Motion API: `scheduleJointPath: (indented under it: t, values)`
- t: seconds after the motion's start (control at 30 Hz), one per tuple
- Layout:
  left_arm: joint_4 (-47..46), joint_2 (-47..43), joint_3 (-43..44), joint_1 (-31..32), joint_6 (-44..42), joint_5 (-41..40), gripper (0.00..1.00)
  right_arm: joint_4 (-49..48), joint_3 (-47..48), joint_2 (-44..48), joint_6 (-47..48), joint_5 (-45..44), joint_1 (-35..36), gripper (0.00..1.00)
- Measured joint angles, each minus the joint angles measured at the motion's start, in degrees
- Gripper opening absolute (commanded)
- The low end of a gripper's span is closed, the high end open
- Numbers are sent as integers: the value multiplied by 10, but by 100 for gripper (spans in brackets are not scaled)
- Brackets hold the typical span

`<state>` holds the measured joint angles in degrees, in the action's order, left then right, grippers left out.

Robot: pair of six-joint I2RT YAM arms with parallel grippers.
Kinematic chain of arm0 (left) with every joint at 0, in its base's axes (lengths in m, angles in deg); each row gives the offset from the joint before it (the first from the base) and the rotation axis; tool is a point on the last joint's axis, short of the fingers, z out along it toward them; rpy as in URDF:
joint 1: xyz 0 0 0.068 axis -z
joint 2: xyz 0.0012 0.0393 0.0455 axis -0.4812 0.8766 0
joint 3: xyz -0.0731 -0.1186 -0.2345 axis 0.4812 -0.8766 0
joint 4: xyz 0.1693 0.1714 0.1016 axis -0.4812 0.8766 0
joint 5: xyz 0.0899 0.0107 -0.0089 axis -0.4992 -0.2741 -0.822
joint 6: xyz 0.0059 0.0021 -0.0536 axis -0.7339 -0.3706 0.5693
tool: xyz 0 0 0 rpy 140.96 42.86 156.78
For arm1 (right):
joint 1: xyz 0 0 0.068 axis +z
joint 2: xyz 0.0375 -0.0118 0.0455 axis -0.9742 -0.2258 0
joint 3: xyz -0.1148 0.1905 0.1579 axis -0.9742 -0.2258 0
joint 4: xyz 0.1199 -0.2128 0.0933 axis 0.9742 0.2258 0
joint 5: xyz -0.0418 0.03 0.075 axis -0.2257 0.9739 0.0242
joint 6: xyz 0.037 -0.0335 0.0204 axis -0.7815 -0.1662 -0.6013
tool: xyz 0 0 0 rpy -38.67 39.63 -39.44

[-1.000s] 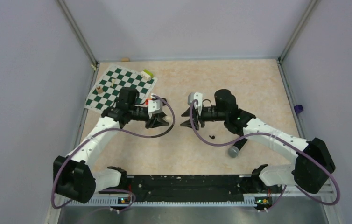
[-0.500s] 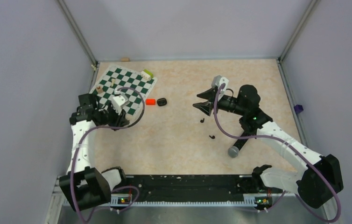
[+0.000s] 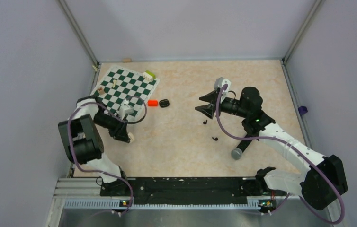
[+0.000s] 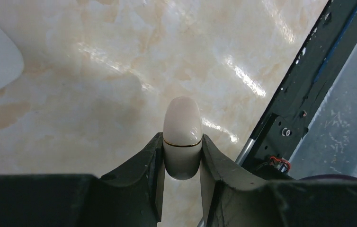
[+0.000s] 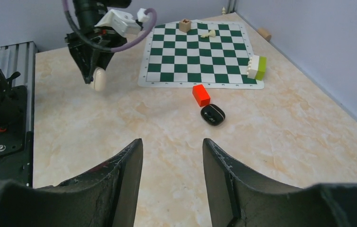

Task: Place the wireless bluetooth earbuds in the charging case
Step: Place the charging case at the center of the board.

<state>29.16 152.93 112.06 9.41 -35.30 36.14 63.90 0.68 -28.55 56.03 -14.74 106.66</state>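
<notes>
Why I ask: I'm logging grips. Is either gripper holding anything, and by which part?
The left gripper clamps a cream-white egg-shaped object by the sides of its rear half, domed end sticking out. The right gripper is open, holding nothing.

Cream-white oval object (image 4: 182, 137) between jaws

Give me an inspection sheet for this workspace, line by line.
surface: beige marbled tabletop
job's things: charging case beside the red block; two earbuds loose on the tabletop, apart from it
clutter: chessboard, green-and-white brick, microphone
tools: left tool shut on a cream oval piece; right tool open, empty
cables: purple cables looping along both arms
surroundings: pale walls, metal frame posts
</notes>
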Motion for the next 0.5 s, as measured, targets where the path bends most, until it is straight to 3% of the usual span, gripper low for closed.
scheduleJointPath:
  t: [0.1, 0.2, 0.5]
  values:
    - [12, 109, 58, 5, 3, 21, 0, -1, -1, 0, 0, 0, 0, 49]
    - [-3, 158, 85, 20, 29, 39, 0, -4, -5, 0, 1, 2, 0, 50]
    - [-194, 156, 89, 174, 229, 17, 0, -3, -8, -11, 7, 4, 0, 50]
